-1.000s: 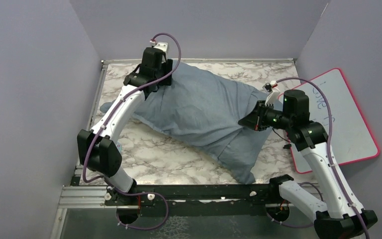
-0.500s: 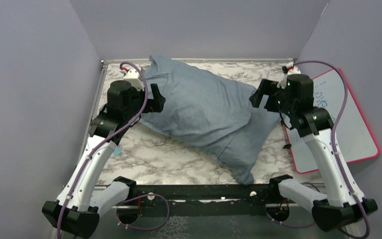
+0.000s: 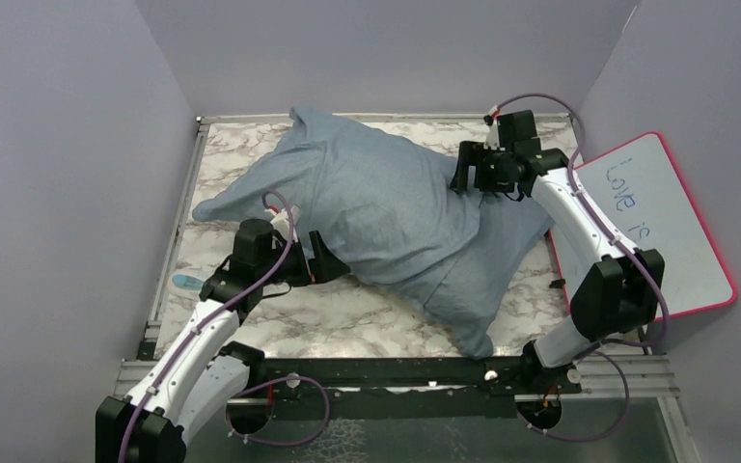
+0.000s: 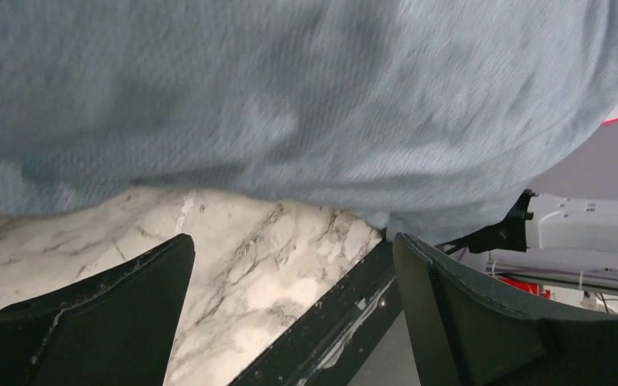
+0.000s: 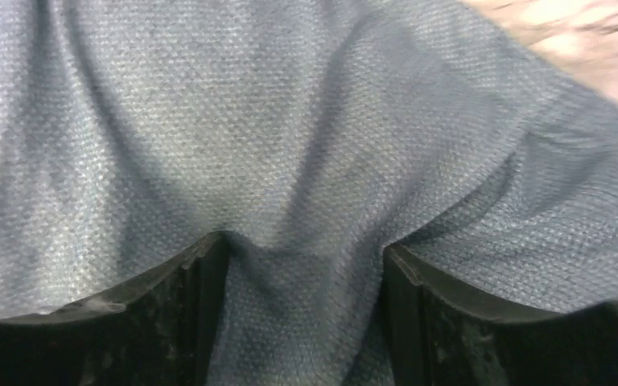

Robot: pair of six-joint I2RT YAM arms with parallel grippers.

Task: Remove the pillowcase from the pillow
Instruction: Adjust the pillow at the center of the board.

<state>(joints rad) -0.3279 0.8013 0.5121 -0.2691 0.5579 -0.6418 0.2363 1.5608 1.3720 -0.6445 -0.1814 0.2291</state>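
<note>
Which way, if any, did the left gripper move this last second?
Yes: the left gripper moved from the back edge of the marble table toward the near black rail.

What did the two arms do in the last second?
The left hand swung from the far corner of the pillowcase to its near edge, open. The right hand moved to the far right side, pressing into the cloth. Pillowcase and whiteboard stayed put.
</note>
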